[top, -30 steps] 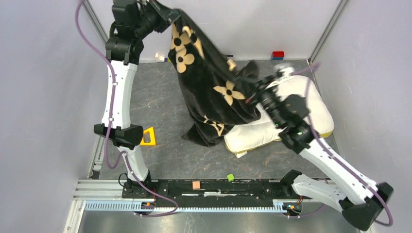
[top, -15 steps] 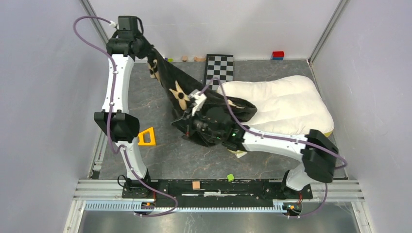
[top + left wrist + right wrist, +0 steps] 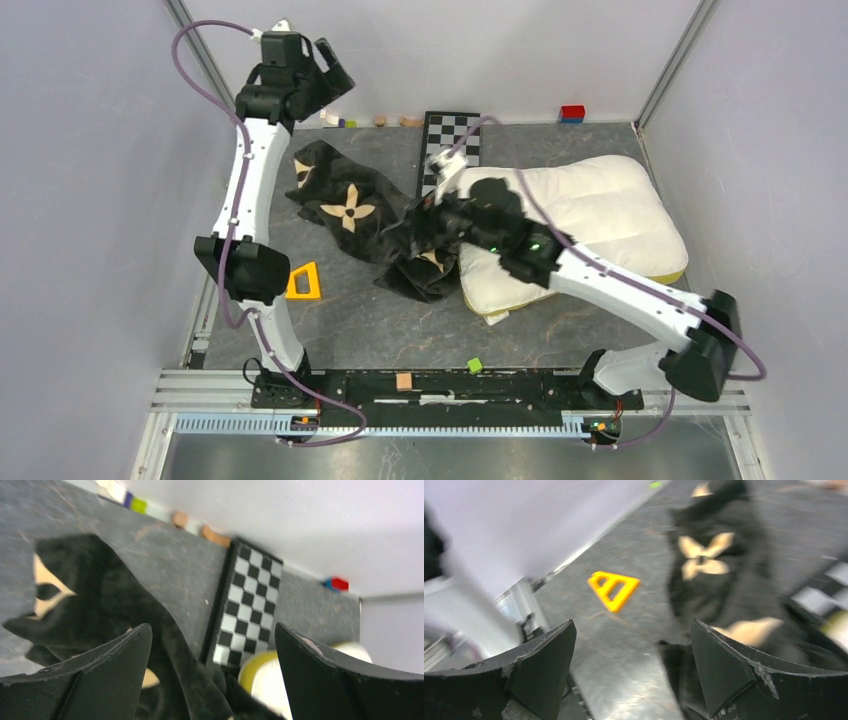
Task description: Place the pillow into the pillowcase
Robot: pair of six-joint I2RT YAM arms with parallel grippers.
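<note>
The dark grey, marble-veined table fills the floor of the white-walled cell in the top view. At its 3 o'clock side lies the large plump cream-white quilted pillow, flat, with its yellow side band showing along the near right edge. It is wholly outside the case.

The black plush pillowcase with tan flower and star motifs lies crumpled on the table, running from about 10 o'clock down to the centre. Its bunched near end touches the pillow's 9 o'clock edge.

The right arm reaches across the pillow's left part. Its right gripper hangs over the heaped end of the case with the jaws spread wide, and nothing sits between them. The left gripper is raised at 11 o'clock near the back wall. Its jaws are also wide apart and empty, with the case below them.

A flat black-and-white checkered board lies at 12 o'clock, with the pillow's far left corner just beside it. An orange plastic triangle frame lies at 8 o'clock, apart from the case. A small red block on a blue one sits at 1 o'clock against the back wall. A small green cube rests at 6 o'clock near the table edge. A few tiny wooden pieces line the far edge at 11 to 12 o'clock.
</note>
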